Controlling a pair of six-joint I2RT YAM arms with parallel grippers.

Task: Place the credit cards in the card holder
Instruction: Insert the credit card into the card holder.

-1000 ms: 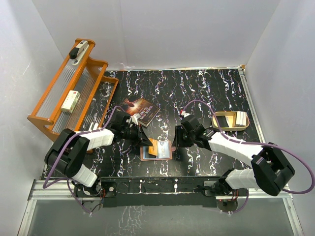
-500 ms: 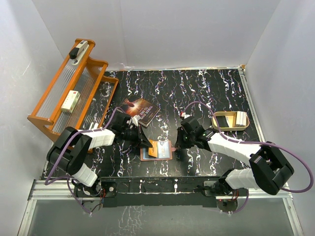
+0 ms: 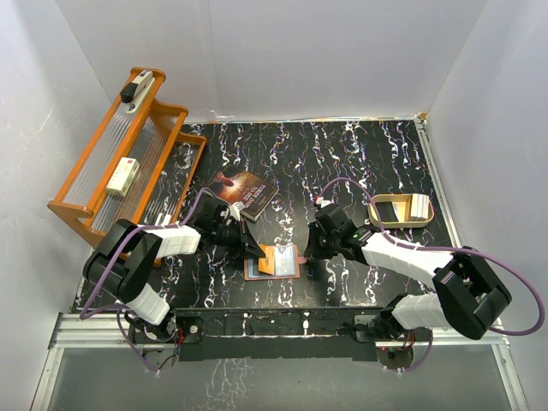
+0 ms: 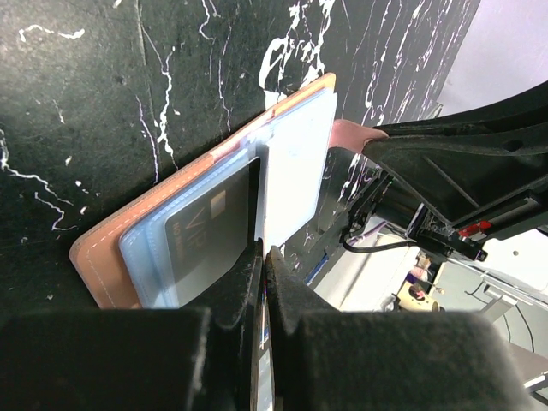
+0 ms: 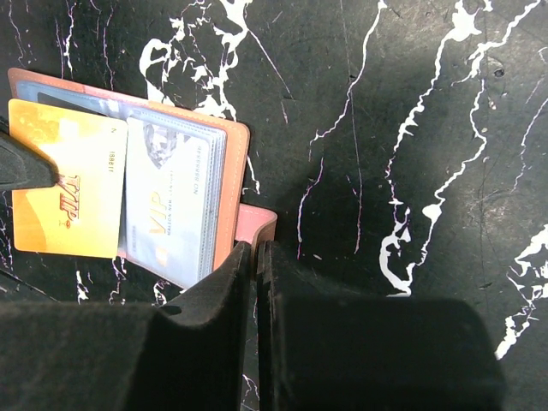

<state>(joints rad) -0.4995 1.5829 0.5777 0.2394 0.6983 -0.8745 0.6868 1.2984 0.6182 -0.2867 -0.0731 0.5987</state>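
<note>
Near the front edge of the black, white-veined marble counter [image 3: 360,154], a small reddish-brown leather card holder [image 5: 235,171] lies open between two robot arms. The right gripper [image 5: 255,250] is closed on the holder's snap tab [image 5: 257,224], while the left gripper [image 4: 264,257] is clamped on the edge of an orange-gold plastic credit card [image 5: 64,193] lying across the open holder. A pale blue-white card [image 5: 167,201] sits inside the holder beside it.
</note>
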